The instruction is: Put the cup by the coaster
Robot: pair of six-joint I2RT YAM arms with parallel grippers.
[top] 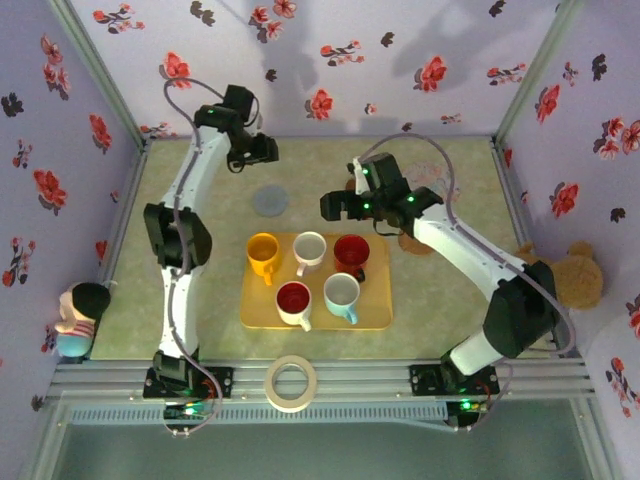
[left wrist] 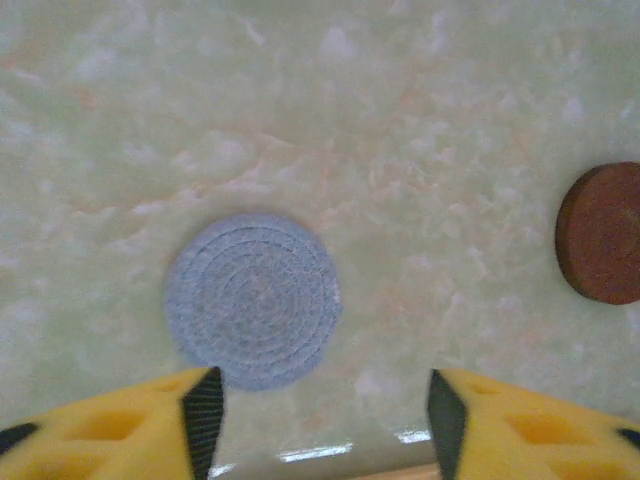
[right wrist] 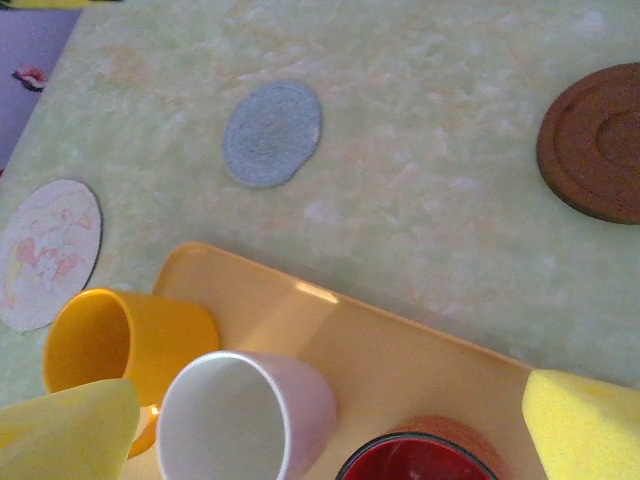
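Five cups [top: 342, 293] stand on the yellow tray [top: 372, 318], just on the near side of the grey coaster [top: 270, 201]; none is lifted yet. We judge the right jaws nearer. They hang wide open and empty over the tray's edge facing the coaster, with the white cup [right wrist: 240, 420] right beneath them. The left jaws, partly open and empty, hover above the coaster.

You're seeing a tape roll [top: 270, 385] lying on the front rail [top: 380, 376], a doll [top: 78, 318] sitting left, a teddy bear [top: 578, 275] right.
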